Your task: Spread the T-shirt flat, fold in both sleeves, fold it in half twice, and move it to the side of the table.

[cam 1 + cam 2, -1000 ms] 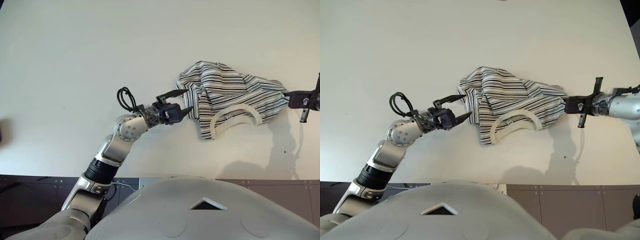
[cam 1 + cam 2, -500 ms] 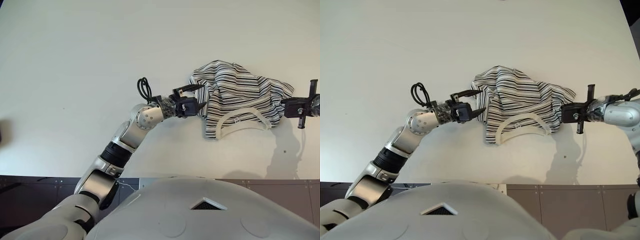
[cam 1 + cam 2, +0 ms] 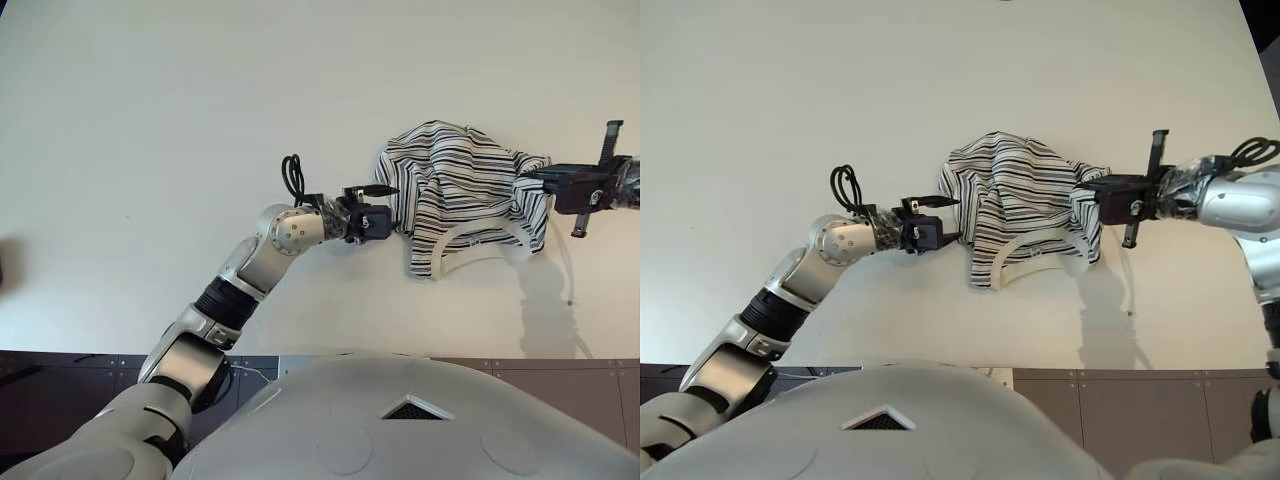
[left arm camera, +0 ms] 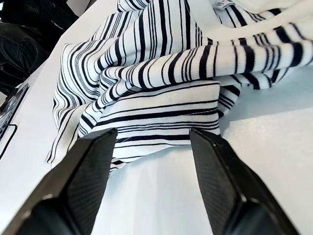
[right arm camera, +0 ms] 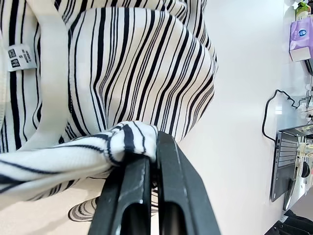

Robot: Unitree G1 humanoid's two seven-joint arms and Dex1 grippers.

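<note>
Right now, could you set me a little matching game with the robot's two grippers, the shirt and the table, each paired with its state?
1. left gripper
2. right gripper
3. shirt
4. table

A. crumpled in a heap
B. open, at the cloth's edge
C. white, bearing the heap
D. shut on a pinch of cloth

Pairs: 1-B, 2-D, 3-A, 4-C.

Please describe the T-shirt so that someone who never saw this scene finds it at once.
On the white table, look on the robot's right side, between the left gripper and the right gripper. The T-shirt is the crumpled heap there, its edge pinched by the latter. Black and white stripes and a plain white neckband set it apart.
</note>
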